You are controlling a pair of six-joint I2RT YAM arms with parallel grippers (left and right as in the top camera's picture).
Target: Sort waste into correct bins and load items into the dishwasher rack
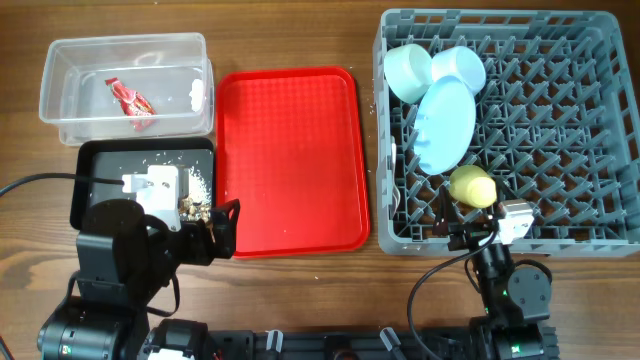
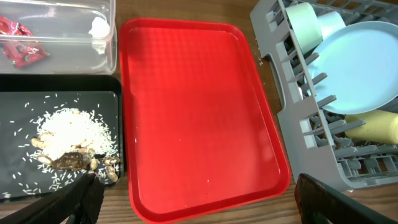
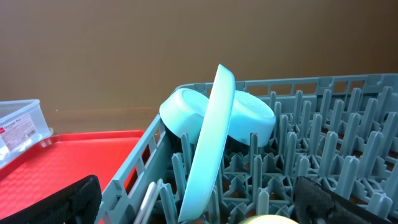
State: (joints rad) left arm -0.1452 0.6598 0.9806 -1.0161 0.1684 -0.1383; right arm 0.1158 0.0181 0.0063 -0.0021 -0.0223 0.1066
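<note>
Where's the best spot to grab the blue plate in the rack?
Likely the top rim of the plate, from above: it stands on edge, tilted, between pegs of the rack, so both faces are free up there.

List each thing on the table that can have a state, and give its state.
snack wrapper, crumpled, lying in the clear tub
food scraps, heaped in the black tray
plate, on edge between pegs of the rack
two bowls, tipped on their sides in the rack
yellow cup, lying on its side in the rack
red tray, flat, no dishes on it
left claw, open, holding nothing
right claw, open, holding nothing
</note>
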